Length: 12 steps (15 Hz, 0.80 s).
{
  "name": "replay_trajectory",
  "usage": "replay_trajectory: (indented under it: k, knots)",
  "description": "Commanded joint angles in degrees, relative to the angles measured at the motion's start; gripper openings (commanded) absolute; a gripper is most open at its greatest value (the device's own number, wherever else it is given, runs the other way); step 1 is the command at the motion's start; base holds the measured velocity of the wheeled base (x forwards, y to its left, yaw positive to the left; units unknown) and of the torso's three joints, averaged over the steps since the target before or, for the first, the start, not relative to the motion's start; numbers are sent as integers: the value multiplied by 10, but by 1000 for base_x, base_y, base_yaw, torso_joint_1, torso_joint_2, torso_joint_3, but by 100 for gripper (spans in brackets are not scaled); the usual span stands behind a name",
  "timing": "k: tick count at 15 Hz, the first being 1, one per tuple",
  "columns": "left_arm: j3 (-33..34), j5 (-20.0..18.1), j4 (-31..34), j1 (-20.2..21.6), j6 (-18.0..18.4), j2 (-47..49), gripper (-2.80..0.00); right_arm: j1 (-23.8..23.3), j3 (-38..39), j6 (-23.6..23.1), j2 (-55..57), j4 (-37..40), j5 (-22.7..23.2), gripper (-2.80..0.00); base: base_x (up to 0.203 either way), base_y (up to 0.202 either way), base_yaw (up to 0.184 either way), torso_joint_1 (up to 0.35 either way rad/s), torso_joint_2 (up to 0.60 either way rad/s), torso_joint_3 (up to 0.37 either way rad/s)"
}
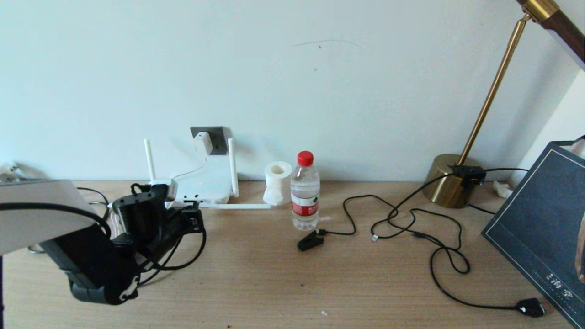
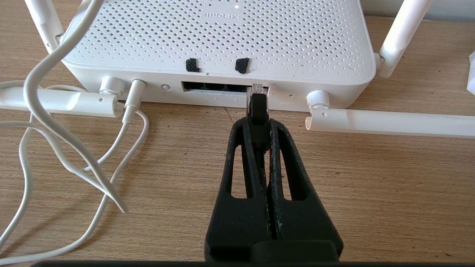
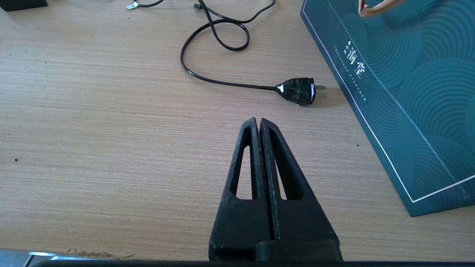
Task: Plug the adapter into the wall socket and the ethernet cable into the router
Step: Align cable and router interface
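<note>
While the left gripper (image 2: 256,124) sits low at the router's port edge, its fingers are pinched tight on the ethernet cable (image 2: 258,108), the clear plug tip right at the mouth of the dark port row, not visibly seated. The router (image 1: 205,186) lies flat against the wall, and just above it the adapter (image 1: 204,142) is in the wall socket (image 1: 218,137), white cord trailing down. Further right stand a paper roll (image 1: 278,182) and a water bottle (image 1: 305,192). Over on the right, the right gripper (image 3: 258,123) hangs above bare desk (image 3: 111,129), fingers pressed together on nothing, near a black plug (image 3: 298,91).
</note>
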Motion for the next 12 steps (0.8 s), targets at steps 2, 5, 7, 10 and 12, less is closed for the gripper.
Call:
replay_trajectory:
  k: [2,5,7,10,12]
  knots:
    - [-3,0,-4,0,0,4,-280,0,0,0,0,1,0,-280,0,0,0,0,0,0]
    - [-7,0,-4,0,0,6,-280,0,0,0,0,1,0,-280,0,0,0,0,0,0]
    - [-8,0,-3,0,0,7,-280,0,0,0,0,1,1,-280,0,0,0,0,0,0]
    - [-9,0,-3,0,0,10,-280,0,0,0,0,1,0,-280,0,0,0,0,0,0]
    - [-9,0,-3,0,0,10,-280,0,0,0,0,1,0,-280,0,0,0,0,0,0]
